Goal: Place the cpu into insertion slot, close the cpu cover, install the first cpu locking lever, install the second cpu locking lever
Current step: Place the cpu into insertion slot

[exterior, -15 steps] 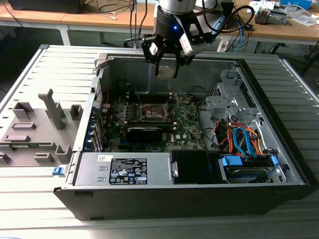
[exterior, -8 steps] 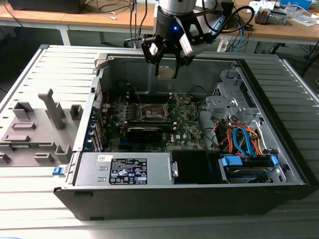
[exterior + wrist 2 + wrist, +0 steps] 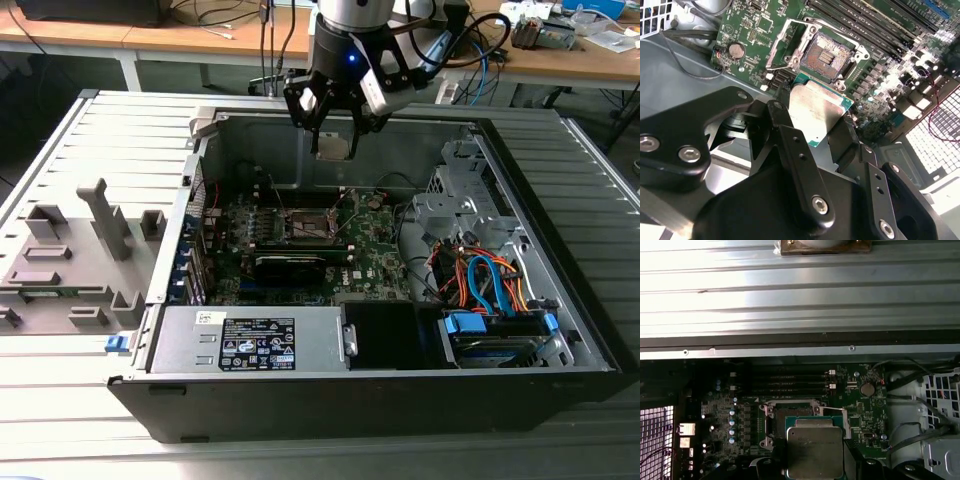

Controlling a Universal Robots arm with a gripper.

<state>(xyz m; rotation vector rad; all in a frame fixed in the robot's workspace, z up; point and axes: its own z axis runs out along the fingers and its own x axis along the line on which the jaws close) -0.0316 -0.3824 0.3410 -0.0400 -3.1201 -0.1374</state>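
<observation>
Your arm's black hand point(image 3: 334, 138) is hanging over the open black metal computer case point(image 3: 380, 400), close to the case's far wall in the exterior view. It is gripping the small flat square cpu with the silvery-beige metal face point(image 3: 333, 147) by two opposite edges. In the second wrist view you are seeing the black fingers point(image 3: 779, 116) pressing on either side of the chip, with its metal face turned towards the camera and a thin green border showing along its edges. The cpu is riding in the air, clear of the green circuit board point(image 3: 375, 250) and not seated. The square insertion slot with the dark brownish-gold centre and grey metal rim point(image 3: 827, 54) is lying open below it, its contacts exposed. The thin silver-grey metal cpu cover point(image 3: 785, 45) is sitting along one side of the slot and appears swung up off it, though you cannot tell its exact angle. A round silver coin battery point(image 3: 736, 50) is sitting near the slot, and long black memory slots point(image 3: 790, 385) are running beside it. A grey box-shaped power supply point(image 3: 250, 345) is filling the case's near side, with blue and orange cables point(image 3: 485, 280) towards the exterior view's right. The case is resting on a grey ribbed worktop point(image 3: 60, 400).
</observation>
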